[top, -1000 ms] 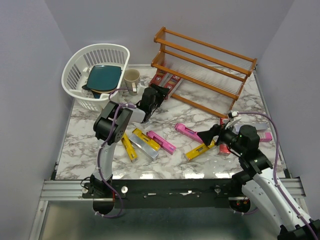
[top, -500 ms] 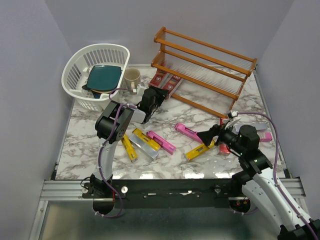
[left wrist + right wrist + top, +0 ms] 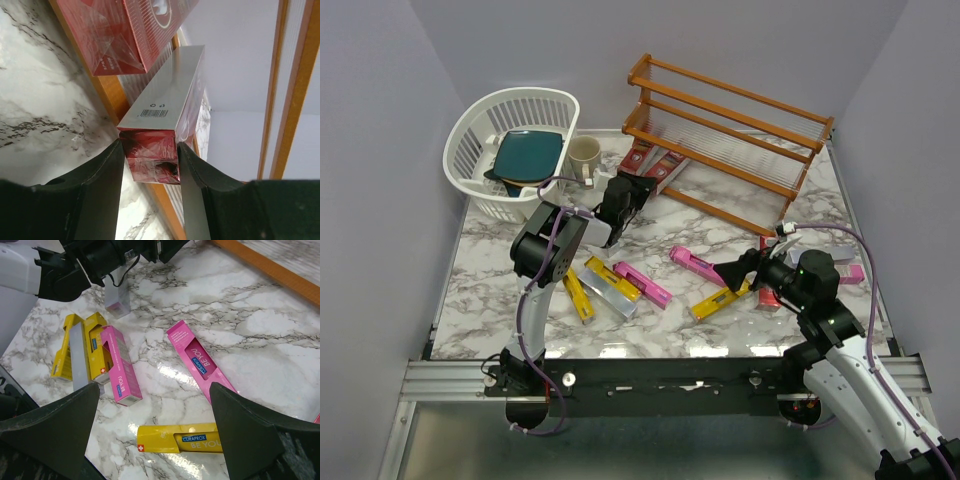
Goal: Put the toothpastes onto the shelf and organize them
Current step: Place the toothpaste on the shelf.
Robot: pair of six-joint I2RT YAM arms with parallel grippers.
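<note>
Left wrist view: the left tool (image 3: 150,162) is clamped on the end of a red and grey toothpaste carton (image 3: 167,95). That carton lies against the bottom front rail of the wooden shelf (image 3: 112,97), beside another red carton (image 3: 130,30). The right tool (image 3: 154,390) hangs with fingers spread wide, holding nothing. It is above a pink carton (image 3: 200,362) and a yellow carton (image 3: 180,440) lying loose on the marble tabletop (image 3: 260,325) in front of the shelf.
</note>
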